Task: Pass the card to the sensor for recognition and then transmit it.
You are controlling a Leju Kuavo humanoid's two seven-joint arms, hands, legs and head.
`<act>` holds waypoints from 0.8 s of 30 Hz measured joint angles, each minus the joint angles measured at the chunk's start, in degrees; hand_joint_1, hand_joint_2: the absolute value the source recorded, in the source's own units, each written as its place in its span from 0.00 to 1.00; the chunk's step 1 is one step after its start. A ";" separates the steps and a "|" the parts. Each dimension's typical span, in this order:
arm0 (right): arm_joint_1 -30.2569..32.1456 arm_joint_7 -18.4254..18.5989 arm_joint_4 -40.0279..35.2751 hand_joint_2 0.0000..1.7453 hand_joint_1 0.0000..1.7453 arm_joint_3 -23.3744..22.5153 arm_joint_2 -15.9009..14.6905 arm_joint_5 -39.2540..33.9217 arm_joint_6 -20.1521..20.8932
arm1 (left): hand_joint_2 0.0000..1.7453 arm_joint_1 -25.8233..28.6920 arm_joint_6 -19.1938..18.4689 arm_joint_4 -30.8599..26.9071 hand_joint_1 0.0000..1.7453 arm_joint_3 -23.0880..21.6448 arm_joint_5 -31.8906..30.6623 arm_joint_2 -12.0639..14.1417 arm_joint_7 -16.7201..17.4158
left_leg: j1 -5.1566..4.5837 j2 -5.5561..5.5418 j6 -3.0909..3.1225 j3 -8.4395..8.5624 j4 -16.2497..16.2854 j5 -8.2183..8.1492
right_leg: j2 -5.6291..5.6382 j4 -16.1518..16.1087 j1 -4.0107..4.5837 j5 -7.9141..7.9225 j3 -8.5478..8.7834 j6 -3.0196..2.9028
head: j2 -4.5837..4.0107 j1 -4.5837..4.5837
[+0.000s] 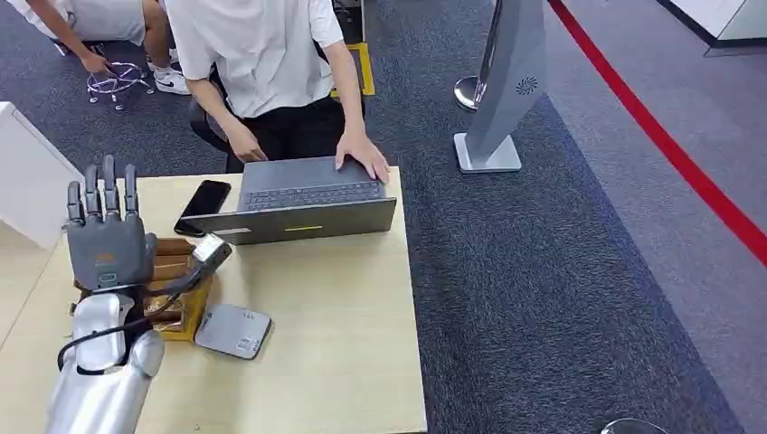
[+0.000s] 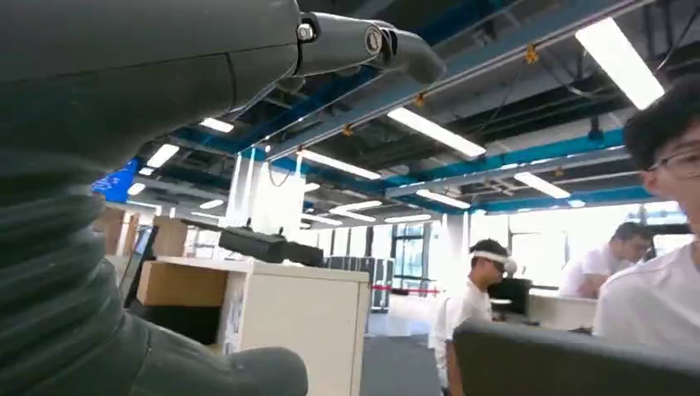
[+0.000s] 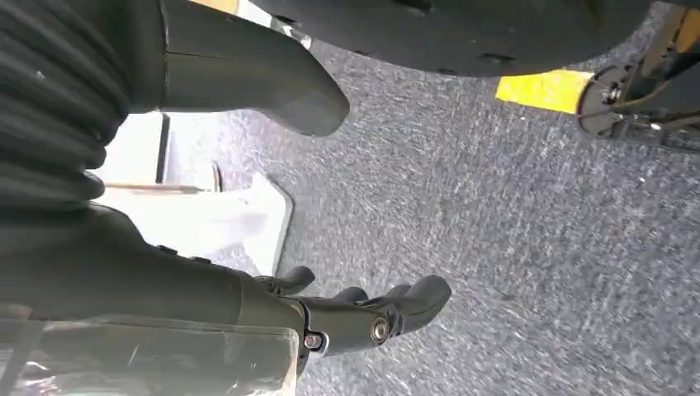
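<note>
My left hand [image 1: 107, 237] hovers raised, fingers straight and apart, holding nothing, directly above the wooden card holder [image 1: 178, 291]. I cannot make out a card. The grey sensor [image 1: 233, 331] lies just right of the holder. My right hand [image 3: 347, 318] hangs empty over carpet, fingers loosely apart.

Left hand [image 1: 107, 237] raised, fingers straight; right hand [image 3: 272, 247] hangs empty.

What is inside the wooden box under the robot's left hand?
The left hand is raised, fingers straight, covering most of the wooden box. Wooden dividers show beside it; whether a card lies inside cannot be told. The grey sensor lies alongside.
</note>
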 joint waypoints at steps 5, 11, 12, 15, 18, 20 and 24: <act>0.11 0.15 0.00 1.00 0.00 -1.55 0.28 -0.70 -0.68 | 1.00 8.16 0.35 -10.13 0.00 -2.93 -1.03 1.22 0.30 | 0.01 0.02 0.01 0.00 0.00 -0.02 | 0.02 -0.01 0.00 0.00 -0.03 0.00 | 0.00 0.00; 0.19 0.15 0.00 1.00 0.00 -2.80 0.55 -0.76 -0.96 | 1.00 13.76 0.98 -16.27 0.00 -4.30 -1.09 2.27 0.39 | 0.01 0.01 0.01 0.01 -0.01 -0.01 | 0.00 0.00 0.01 0.00 -0.01 -0.01 | 0.00 -0.04; 0.19 0.15 0.00 1.00 0.00 -2.88 0.57 -0.85 -1.07 | 1.00 14.53 1.07 -17.04 0.00 -4.32 -1.11 2.43 0.39 | 0.01 0.02 0.01 0.02 -0.01 -0.01 | 0.01 0.00 0.01 0.01 -0.01 -0.01 | 0.00 -0.07; 0.27 0.15 0.00 1.00 0.00 -3.58 0.68 -1.03 -1.44 | 1.00 17.38 1.36 -19.62 0.00 -4.54 -1.38 3.01 0.13 | 0.01 0.03 0.01 0.02 -0.01 -0.01 | 0.03 0.00 0.00 0.00 0.00 -0.01 | 0.00 -0.07; 0.33 0.15 0.00 1.00 0.00 -4.26 0.87 -1.71 -1.62 | 1.00 20.92 1.24 -21.87 0.00 -4.83 -2.05 3.74 0.13 | 0.01 0.03 0.01 0.00 -0.01 -0.02 | 0.02 0.00 0.00 -0.01 -0.03 0.00 | 0.00 -0.07; 0.33 0.15 0.00 1.00 0.00 -4.61 0.98 -1.77 -1.70 | 1.00 23.28 0.70 -23.18 0.00 -4.83 -2.21 4.28 0.59 | 0.01 0.03 0.01 0.01 -0.01 -0.03 | 0.02 0.00 0.00 -0.02 -0.04 0.00 | 0.00 -0.07; 0.36 0.04 0.00 1.00 0.00 -5.64 1.07 -1.88 -1.79 | 1.00 27.78 -0.81 -25.12 0.00 -4.83 -1.49 5.83 2.18 | 0.01 0.03 0.03 0.00 -0.02 -0.05 | 0.02 -0.01 0.00 -0.08 -0.04 0.05 | 0.00 -0.06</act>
